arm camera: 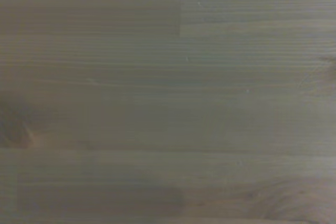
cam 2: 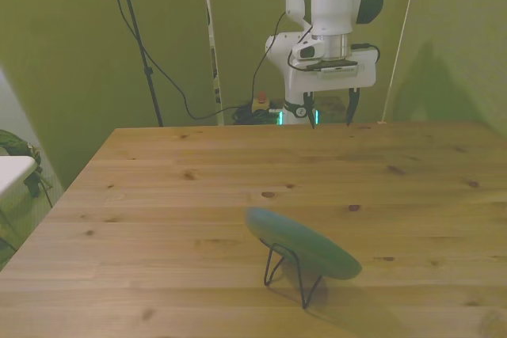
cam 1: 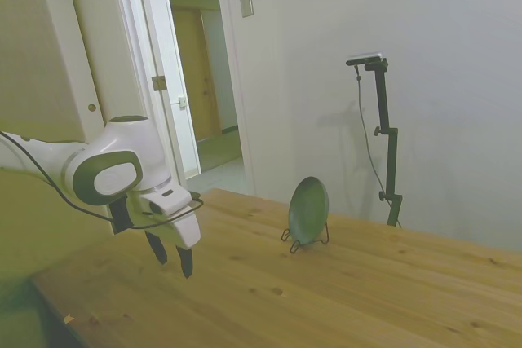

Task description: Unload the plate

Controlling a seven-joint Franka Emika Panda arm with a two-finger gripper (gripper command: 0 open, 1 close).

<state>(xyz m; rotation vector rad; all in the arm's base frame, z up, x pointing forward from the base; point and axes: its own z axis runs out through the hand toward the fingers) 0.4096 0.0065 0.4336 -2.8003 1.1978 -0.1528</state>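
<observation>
The small dark green plate (cam 1: 308,209) stands on edge in a thin black wire stand (cam 1: 303,240) on the wooden table (cam 1: 326,299). In the front view the plate (cam 2: 305,243) leans in the wire stand (cam 2: 287,269) near the table's front edge. My gripper (cam 1: 173,256) hangs above the table well to the left of the plate in the side view, far from it. In the front view the gripper (cam 2: 331,110) is over the table's far edge, fingers open with nothing between them. The wrist view shows only blurred wood grain (arm camera: 168,98).
A white wall (cam 1: 408,79) rises behind the table in the side view, with an open doorway (cam 1: 200,79) at the back left. Cables (cam 2: 158,61) hang behind the table's far edge in the front view.
</observation>
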